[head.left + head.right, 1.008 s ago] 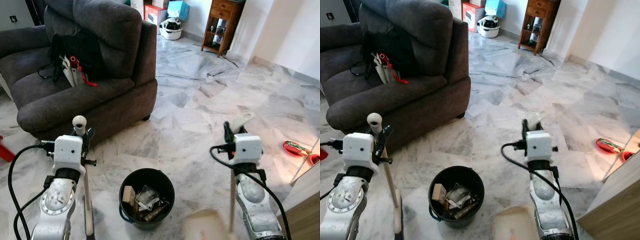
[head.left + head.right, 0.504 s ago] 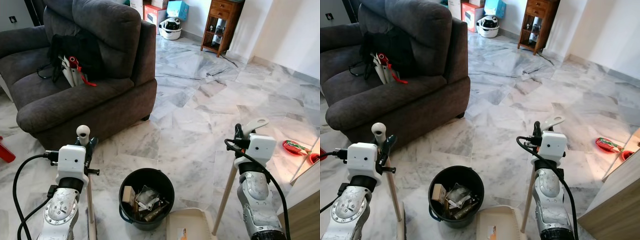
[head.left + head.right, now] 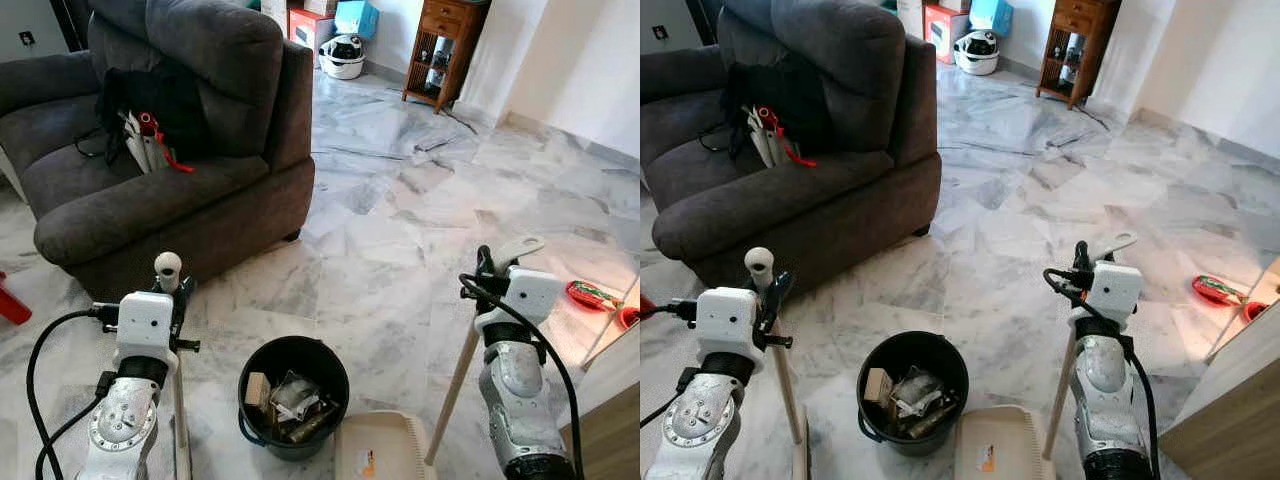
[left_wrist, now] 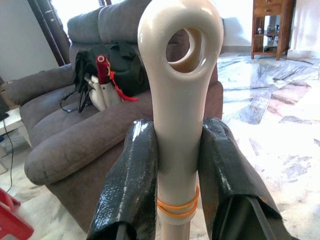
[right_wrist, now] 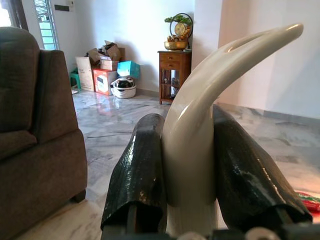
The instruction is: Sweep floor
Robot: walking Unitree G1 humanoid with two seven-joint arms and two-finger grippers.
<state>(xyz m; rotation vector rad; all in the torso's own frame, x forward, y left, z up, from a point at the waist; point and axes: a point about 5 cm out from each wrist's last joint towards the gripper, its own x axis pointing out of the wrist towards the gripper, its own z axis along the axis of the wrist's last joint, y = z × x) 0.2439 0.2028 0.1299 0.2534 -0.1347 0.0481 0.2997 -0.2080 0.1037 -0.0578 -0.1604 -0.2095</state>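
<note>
1. Basically mid-sweep, or more likely wrapping up a pass: both tools in hand, bin already holding rubbish.
2. Far left: left claw (image 4: 179, 165) clamped on the broom handle (image 4: 178, 100), both black fingers pressed against the smooth cream plastic, just under the rounded hanging loop. Orange rubber band wrapped round the handle lower down. Stick running down toward the floor beside the left arm; bristle end out of frame, so can't tell what it's touching.
3. Behind that, a dark grey fabric sofa (image 3: 190, 150), soft and bulky, with a black bag and some red-and-white bits on the seat.
4. Middle: round black bucket (image 3: 294, 395) on the marble floor (image 3: 400, 230), stuffed with cardboard and crumpled scraps.
5. Just right of the bucket, touching or nearly so: cream dustpan (image 3: 383, 447), flat plastic tray lying on the floor.
6. Right: right claw (image 5: 187, 165) closed around the dustpan's curved, glossy handle top, wooden pole (image 3: 452, 385) slanting down to the pan.
7. Next move, at a guess: bring the broom across to push any leftover debris into the pan, keeping the pan's lip flat on that slick polished marble.
</note>
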